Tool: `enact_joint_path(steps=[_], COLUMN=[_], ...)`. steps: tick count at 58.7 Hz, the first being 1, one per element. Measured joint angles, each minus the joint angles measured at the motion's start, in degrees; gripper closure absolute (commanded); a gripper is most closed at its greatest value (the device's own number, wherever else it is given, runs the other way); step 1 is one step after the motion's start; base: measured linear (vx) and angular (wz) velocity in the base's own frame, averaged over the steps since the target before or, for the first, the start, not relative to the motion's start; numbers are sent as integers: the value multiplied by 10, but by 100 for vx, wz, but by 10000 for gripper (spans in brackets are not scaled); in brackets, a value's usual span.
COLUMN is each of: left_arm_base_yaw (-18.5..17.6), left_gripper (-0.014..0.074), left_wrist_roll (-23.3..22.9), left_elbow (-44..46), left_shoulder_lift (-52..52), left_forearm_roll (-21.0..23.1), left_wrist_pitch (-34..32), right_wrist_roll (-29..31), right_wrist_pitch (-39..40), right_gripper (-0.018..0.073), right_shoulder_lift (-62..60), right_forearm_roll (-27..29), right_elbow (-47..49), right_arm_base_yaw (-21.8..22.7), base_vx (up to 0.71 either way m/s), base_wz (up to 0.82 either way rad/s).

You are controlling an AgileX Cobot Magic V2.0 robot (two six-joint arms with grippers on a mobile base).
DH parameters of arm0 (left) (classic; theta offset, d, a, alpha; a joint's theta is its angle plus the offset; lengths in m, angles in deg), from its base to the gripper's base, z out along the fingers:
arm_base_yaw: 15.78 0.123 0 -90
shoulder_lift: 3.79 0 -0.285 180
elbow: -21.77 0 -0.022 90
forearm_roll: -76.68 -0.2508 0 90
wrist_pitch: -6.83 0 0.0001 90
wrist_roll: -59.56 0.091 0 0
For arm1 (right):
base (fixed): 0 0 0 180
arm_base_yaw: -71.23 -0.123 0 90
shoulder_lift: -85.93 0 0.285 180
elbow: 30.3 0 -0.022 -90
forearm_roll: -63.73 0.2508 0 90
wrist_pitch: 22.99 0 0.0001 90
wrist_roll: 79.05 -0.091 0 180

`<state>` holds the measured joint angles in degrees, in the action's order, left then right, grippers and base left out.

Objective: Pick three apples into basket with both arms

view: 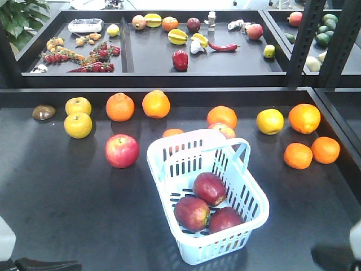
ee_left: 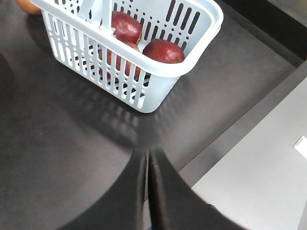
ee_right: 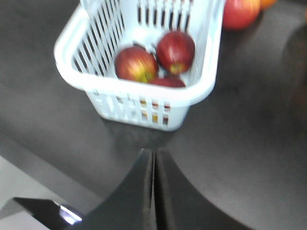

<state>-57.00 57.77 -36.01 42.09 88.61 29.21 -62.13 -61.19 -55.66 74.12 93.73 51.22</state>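
Slotted plastic basket [view: 248,195] cradles three glossy, round dark-red apples [view: 209,188].

Bright overhead light is reflected as glare off the dark table [view: 67,203] | a soft slotted shadow is cast left of the basket [ee_left: 144,72] | right wrist view is blurred throughout | front view stays sharp, washed out near its top edge

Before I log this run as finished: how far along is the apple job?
It looks done. All three dark red apples lie inside the basket. Nothing is in hand: the left pincer and right pincer are shut and empty, clear of the basket. Nothing seems left; the lighter red apple on the table isn't one of the dark three.
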Motion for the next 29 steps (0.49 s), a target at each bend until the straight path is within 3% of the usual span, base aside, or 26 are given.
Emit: enact_joint_path(steps=[29], left_arm_base_yaw=[0], left_gripper=[602], left_wrist_roll=[0], left_elbow=[0], left_shoulder_lift=[0], left_forearm_roll=[0], left_wrist_pitch=[1], right_wrist_roll=[-5], right_wrist_pitch=[19], right_gripper=[568], right_shoulder_lift=[-28], right_forearm_roll=[-8], right_elbow=[-24], right_arm_base_yaw=[0], base_vx=[0], base_wz=[0])
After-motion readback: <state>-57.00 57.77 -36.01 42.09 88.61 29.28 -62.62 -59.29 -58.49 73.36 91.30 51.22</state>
